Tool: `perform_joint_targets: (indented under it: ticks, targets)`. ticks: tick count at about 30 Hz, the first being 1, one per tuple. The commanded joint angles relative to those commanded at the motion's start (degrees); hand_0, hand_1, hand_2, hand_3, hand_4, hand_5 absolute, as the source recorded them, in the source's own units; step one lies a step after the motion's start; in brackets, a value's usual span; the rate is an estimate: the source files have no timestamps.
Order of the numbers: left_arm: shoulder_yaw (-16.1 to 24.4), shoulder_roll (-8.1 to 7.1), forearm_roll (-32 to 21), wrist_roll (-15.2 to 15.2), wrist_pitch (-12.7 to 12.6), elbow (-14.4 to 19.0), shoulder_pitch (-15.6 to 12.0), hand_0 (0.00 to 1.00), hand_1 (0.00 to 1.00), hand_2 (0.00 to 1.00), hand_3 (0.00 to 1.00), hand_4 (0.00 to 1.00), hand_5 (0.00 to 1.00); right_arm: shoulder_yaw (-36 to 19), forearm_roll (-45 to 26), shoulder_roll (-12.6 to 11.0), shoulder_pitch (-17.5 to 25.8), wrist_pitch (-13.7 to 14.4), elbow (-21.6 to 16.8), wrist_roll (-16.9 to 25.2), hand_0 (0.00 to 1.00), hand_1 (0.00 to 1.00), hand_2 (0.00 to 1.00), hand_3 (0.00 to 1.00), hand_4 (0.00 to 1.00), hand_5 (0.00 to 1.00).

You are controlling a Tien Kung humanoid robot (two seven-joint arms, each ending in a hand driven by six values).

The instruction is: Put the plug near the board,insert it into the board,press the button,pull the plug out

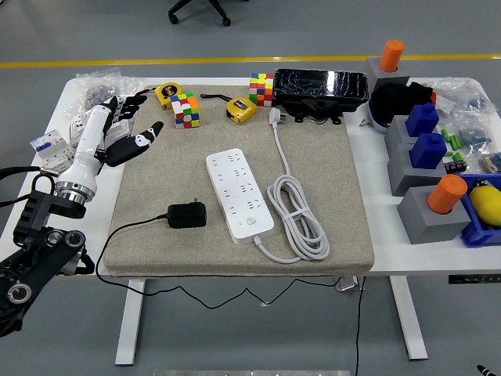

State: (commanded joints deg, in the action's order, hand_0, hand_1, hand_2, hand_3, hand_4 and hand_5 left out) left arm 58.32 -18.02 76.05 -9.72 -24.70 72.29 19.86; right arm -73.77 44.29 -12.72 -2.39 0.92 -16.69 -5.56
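A white power strip (239,193) lies at the middle of the grey mat (329,243), its coiled white cable (297,215) to its right. A black plug adapter (187,215) lies on the mat just left of the strip, with a thin black cord trailing left and off the mat's front. My left hand (129,133) hovers over the mat's far left corner, well above and left of the plug, fingers spread and holding nothing. The strip's round button (251,222) sits near its near end. My right arm is out of sight.
Two colour cubes (186,109) (261,88), two yellow tape measures (241,109) and a black wrapped box (321,86) line the mat's far edge. Grey blocks with blue and orange pieces (427,149) crowd the right. Bagged parts (98,86) lie far left.
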Motion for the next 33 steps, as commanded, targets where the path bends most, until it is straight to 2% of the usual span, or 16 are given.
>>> perform_joint_targets:
  ticks: [15, 26, 33]
  targets:
    - [0.3, 0.39, 0.4, 0.2, 0.2, 0.3, -0.7, 0.73, 0.776, 0.794, 0.72, 0.81, 0.333, -1.1, 0.2, 0.5, 0.5, 0.0, 0.0, 0.0, 0.534, 0.632, 0.628, 0.554, 0.895, 0.417]
    - [1.0, 1.28, 0.5, 0.4, 0.3, 0.3, -0.9, 0.731, 0.776, 0.794, 0.72, 0.81, 0.333, -2.1, 0.4, 1.0, 0.8, 0.5, 0.2, 0.8, 0.533, 0.631, 0.627, 0.554, 0.895, 0.417]
    - [1.1, 1.18, 0.5, 0.4, 0.4, 0.3, -0.9, 0.732, 0.776, 0.793, 0.72, 0.81, 0.332, -2.3, 0.4, 0.8, 0.6, 0.8, 0.1, 1.0, 0.528, 0.629, 0.627, 0.553, 0.893, 0.416]
